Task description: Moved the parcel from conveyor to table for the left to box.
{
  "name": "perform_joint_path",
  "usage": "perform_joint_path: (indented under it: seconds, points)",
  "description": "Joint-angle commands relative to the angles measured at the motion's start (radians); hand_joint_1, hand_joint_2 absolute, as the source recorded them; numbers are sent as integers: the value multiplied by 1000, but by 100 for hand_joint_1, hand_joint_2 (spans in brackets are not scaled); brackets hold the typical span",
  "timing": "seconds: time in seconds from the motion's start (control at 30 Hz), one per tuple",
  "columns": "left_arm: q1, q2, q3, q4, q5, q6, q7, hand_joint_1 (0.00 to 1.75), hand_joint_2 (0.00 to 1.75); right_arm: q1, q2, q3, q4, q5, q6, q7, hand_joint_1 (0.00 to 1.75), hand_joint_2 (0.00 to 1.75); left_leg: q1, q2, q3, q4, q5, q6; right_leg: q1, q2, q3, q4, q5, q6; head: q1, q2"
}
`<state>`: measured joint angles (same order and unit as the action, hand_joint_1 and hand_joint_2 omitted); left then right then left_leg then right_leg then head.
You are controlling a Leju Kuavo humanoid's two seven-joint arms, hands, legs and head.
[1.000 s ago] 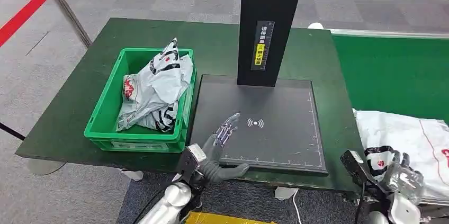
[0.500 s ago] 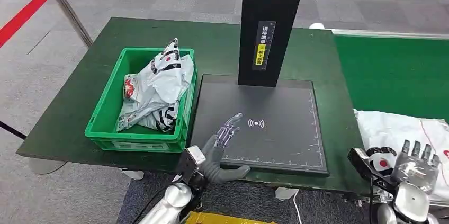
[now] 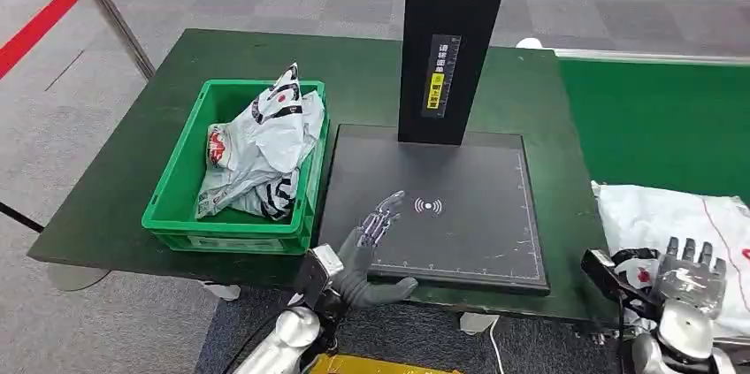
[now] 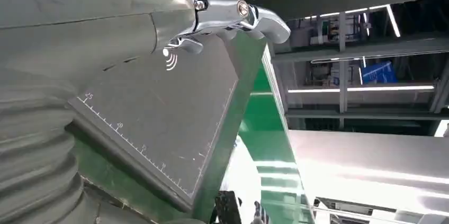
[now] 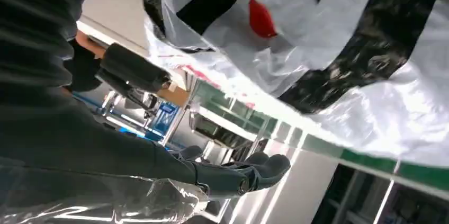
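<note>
Fingers of the right hand (image 3: 688, 270) are spread and upright over the near edge of the parcel (image 3: 681, 219), grasping nothing; the right wrist view shows them extended just beside the crinkled white, black and red plastic, not closed on it. Half a second ago that hand sat a touch farther right; a second ago it lay a little higher, with fingers more curled. So it has sunk a little and edged toward the bag's near-left corner with its fingers opened, which I read as lining up for a grasp, not one already made. The parcel itself has not shifted: it lies on the green conveyor (image 3: 654, 126), at about 4 o'clock in the head view, well apart from the scale pad (image 3: 460, 179). The left hand (image 3: 371, 232) has stayed put, fingers loose and extended over the pad's near-left part at 6 o'clock, holding nothing. The bin (image 3: 177, 215) at 9 o'clock already holds crumpled bags. The move to the table (image 3: 106, 171) is therefore not yet begun; the next step needs the fingers to close on slippery plastic film.
</note>
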<state>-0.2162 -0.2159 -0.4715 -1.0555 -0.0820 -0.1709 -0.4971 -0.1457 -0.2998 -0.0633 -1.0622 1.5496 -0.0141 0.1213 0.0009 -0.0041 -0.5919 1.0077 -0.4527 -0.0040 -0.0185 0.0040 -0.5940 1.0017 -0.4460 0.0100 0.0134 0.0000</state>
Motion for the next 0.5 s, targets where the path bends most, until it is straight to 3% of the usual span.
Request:
perform_joint_path:
  seconds: [0.03, 0.2, 0.5]
  points:
    - [-12, 17, 15, 45, 10, -11, -1, 0, 175, -168, 0, 99, 314, -32, -24, -31, 0, 175, 1, 4, 4, -2, 0, -1, 1, 3, 3, -3, 2, -1, 0, 0]
    - [-25, 19, 9, 57, 16, -14, -2, 0, 175, -242, 44, 119, 451, -117, -61, -101, 0, 175, 2, 5, 4, -2, 0, -1, 2, 4, 2, -3, 1, -1, 0, 0]
    - [-9, 29, 11, 39, 19, -10, -2, 0, 175, -288, 64, 125, 538, -227, -51, -167, 0, 175, 2, 4, 3, -1, 0, -1, 2, 4, 2, -2, 1, -1, 0, 0]
